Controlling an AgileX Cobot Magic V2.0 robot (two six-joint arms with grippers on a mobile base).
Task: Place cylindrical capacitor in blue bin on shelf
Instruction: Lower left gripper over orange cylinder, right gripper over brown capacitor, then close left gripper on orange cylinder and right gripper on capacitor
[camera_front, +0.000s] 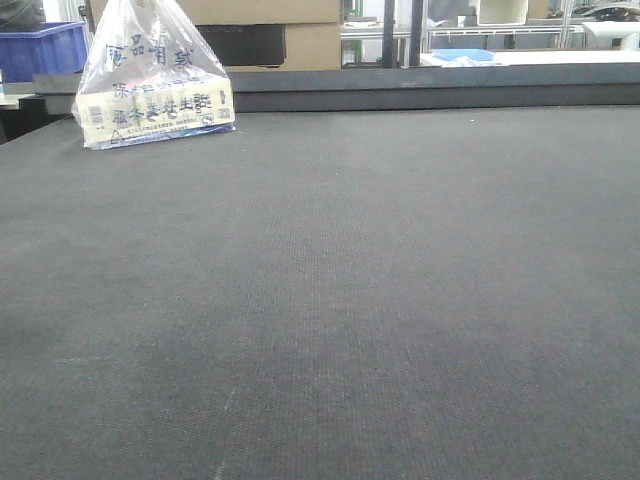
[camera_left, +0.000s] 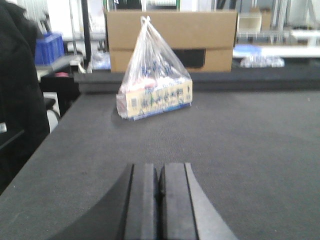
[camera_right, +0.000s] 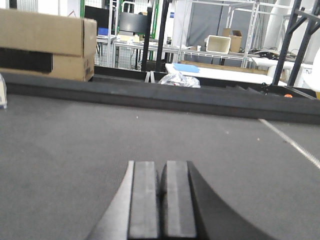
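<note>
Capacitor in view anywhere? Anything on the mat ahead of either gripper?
No capacitor shows in any view. Only bare mat lies between the left gripper and the bag; nothing on the mat stands ahead of the right gripper.

Print shows only on the clear plastic bag (camera_front: 153, 75) at the far left corner of the table (camera_front: 330, 300). It has rows of large dark-blue Chinese characters, too creased to read. The pale box (camera_front: 165, 112) inside it bears more blue characters and a line of small letters along its bottom edge, all illegible.
</note>
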